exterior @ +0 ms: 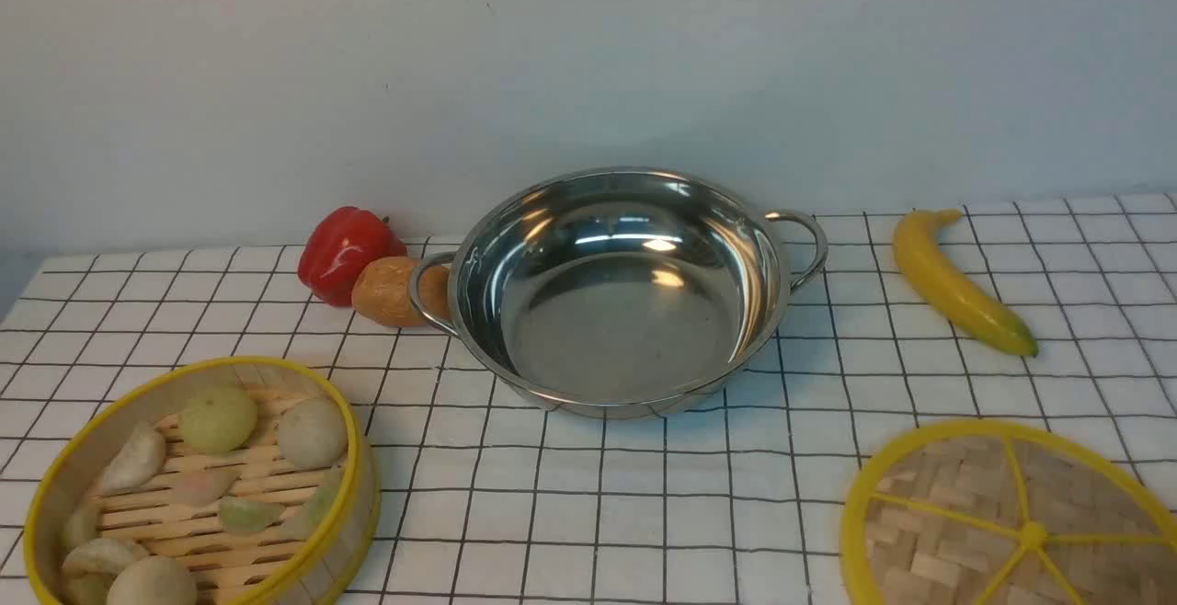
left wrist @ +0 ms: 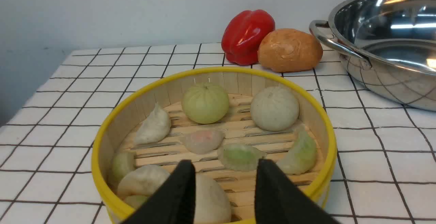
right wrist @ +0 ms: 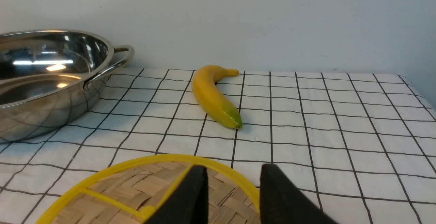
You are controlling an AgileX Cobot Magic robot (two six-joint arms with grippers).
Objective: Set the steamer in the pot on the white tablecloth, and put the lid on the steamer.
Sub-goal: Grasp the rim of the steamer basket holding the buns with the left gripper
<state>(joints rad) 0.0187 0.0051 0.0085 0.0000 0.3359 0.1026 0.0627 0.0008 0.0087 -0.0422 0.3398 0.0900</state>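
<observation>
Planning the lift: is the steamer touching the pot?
Apart. The front view shows open grid squares of white tablecloth between the steamer and the pot.

Pot centred on tablecloth — steamer at 8 o'clock, lid at 4, banana at 3, pepper and bun at 9.

We see the right pincer parted over the lid; beyond the lid lie the banana and the pot.
</observation>
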